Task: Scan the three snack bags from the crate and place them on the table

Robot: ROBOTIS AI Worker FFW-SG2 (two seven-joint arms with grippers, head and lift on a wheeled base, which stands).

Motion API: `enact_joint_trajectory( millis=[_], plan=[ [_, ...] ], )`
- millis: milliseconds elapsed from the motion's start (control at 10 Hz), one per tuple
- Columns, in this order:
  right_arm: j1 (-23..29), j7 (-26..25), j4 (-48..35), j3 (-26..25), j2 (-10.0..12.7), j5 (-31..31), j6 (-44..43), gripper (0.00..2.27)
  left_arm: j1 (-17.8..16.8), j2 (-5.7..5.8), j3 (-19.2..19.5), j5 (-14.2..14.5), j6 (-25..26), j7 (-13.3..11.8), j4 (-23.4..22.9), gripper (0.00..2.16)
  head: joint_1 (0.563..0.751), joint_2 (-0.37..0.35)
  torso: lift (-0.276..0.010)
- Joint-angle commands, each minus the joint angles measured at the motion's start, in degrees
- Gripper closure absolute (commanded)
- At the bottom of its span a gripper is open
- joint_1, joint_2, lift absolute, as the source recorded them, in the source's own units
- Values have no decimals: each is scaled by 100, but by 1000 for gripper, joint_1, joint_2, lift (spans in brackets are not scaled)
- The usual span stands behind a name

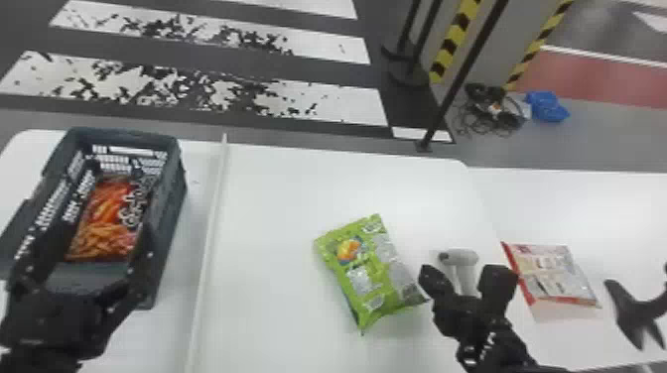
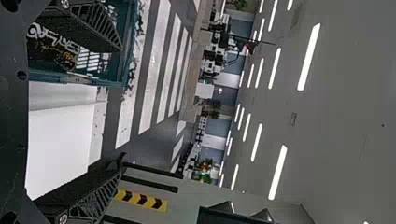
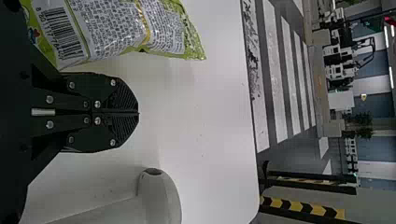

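Note:
In the head view my left gripper (image 1: 84,263) is above the near part of the crate (image 1: 171,163), in which a red-orange snack bag (image 1: 104,228) lies. From the left wrist view, my left gripper (image 2: 119,105) has its fingers wide apart with nothing between them. My right gripper (image 1: 461,280) is in front of the grey-white scanner (image 1: 461,258). Its fingers meet in the right wrist view, where the right gripper (image 3: 138,113) holds nothing, between a green bag (image 3: 116,28) and the scanner (image 3: 161,200). The green bag (image 1: 367,273) and a red-and-white bag (image 1: 551,273) lie on the table.
A pale raised strip (image 1: 213,213) divides the crate side of the white table (image 1: 278,188) from the bags' side. At the right edge stands a dark pronged object (image 1: 637,310). Beyond the table are poles (image 1: 461,74) and cables on the floor.

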Motion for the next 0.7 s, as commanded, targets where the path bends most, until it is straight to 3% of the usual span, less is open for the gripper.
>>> enact_joint_trajectory(
  millis=[0,200,600],
  plan=[
    [409,9,-283,-5,22,-163,-336,2236,18,-3,-53,-1,-116,73,22,66,695,-229,-37],
    [682,27,-379,-5,83,-418,-476,2236,18,-12,-167,-9,-186,328,57,66,695,-223,-37],
    [866,132,-485,118,242,-479,-705,2240,35,-21,-202,-36,-450,398,136,66,695,-195,-37]
  ],
)
